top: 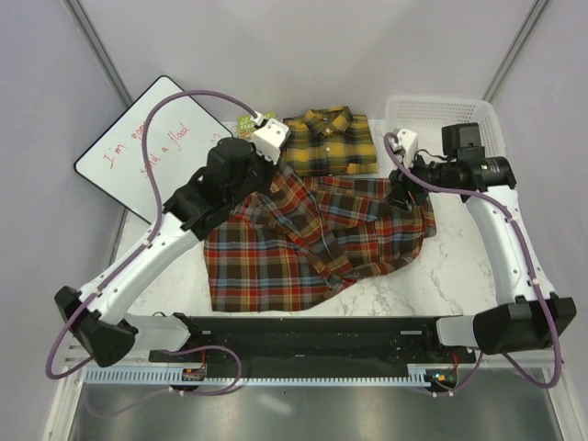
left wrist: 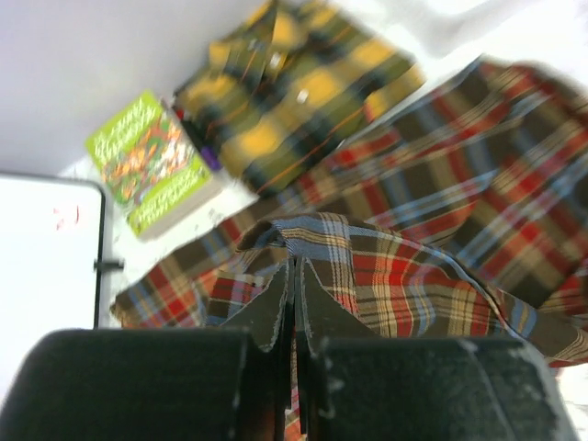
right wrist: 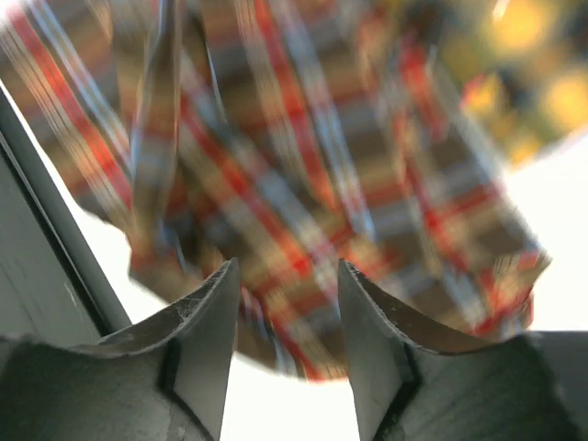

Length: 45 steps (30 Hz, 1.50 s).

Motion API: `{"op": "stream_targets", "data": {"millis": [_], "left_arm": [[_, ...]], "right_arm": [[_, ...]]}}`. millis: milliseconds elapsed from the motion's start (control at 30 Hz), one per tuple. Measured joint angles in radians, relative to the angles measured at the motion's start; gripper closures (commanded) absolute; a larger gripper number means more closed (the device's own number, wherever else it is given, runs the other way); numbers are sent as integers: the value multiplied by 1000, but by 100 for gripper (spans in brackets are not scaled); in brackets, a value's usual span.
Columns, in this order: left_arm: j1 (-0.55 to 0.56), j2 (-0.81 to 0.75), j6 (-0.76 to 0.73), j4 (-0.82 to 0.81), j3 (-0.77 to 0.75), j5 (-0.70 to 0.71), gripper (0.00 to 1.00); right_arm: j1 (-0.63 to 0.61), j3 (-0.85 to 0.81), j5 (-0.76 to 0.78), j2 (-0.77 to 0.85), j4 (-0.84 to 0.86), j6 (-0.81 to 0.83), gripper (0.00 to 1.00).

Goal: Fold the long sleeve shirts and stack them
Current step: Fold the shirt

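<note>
While the left gripper clamps a fold of the red-brown plaid flannel shirt, the right gripper hangs spread, seemingly empty, over that shirt's right edge

Robot lab cell — grey partition walls, whiteboard, marble-look table
</note>
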<state>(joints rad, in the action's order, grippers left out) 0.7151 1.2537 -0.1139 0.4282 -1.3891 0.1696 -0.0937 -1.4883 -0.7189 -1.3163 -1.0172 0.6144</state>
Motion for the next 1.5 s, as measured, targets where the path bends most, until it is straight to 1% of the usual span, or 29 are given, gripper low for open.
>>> {"op": "stream_targets", "data": {"millis": [33, 100, 167, 300, 367, 433, 533, 700, 800, 933, 1033, 1100, 1167, 1233, 1267, 1333, 1433, 1500], "left_arm": [[-18, 21, 0, -5, 16, 4, 98], [-53, 67, 1, -14, 43, 3, 98], [-105, 109, 8, -15, 55, 1, 98], [-221, 202, 55, -19, 54, -16, 98], [-268, 243, 82, -16, 54, -22, 98], [-292, 274, 103, -11, 54, -30, 98], [-299, 300, 135, -3, 56, -59, 98], [-299, 302, 164, -3, 63, -95, 98], [-303, 302, 175, -3, 71, -106, 98], [-320, 300, 179, -3, 77, -145, 98], [-335, 266, 177, -3, 98, -262, 98], [-332, 216, 161, 5, 108, -369, 98], [-306, 161, 133, 13, 109, -466, 98], [-227, 82, 89, 21, 109, -564, 98], [-169, 43, 65, 25, 108, -602, 98], [-10, -19, 25, 42, 105, -674, 98], [217, -45, -21, 71, 66, -751, 98], [329, -32, -50, 95, 22, -786, 98]], "right_arm": [[8, 13, 19, -19, -32, 48, 50], [30, 79, 69, -49, -108, 166, 56], [43, 140, 102, -50, -160, 248, 59], [49, 240, 134, 11, -220, 393, 64], [36, 276, 142, 61, -218, 435, 64], [9, 317, 154, 113, -197, 458, 65], [-73, 370, 187, 151, -132, 444, 60], [-258, 477, 274, 154, 43, 370, 55], [-317, 515, 326, 129, 124, 320, 53], [-336, 517, 359, 44, 222, 258, 51], [-320, 495, 340, -23, 240, 199, 47], [-263, 447, 281, -52, 227, 161, 47], [-168, 354, 210, -78, 208, 119, 47], [-84, 248, 157, -102, 188, 88, 47], [-48, 192, 134, -114, 186, 77, 48], [-13, 97, 96, -135, 165, 64, 48], [-15, 38, 44, -143, 126, 59, 49], [-21, 37, 20, -143, 81, 64, 49]]}}
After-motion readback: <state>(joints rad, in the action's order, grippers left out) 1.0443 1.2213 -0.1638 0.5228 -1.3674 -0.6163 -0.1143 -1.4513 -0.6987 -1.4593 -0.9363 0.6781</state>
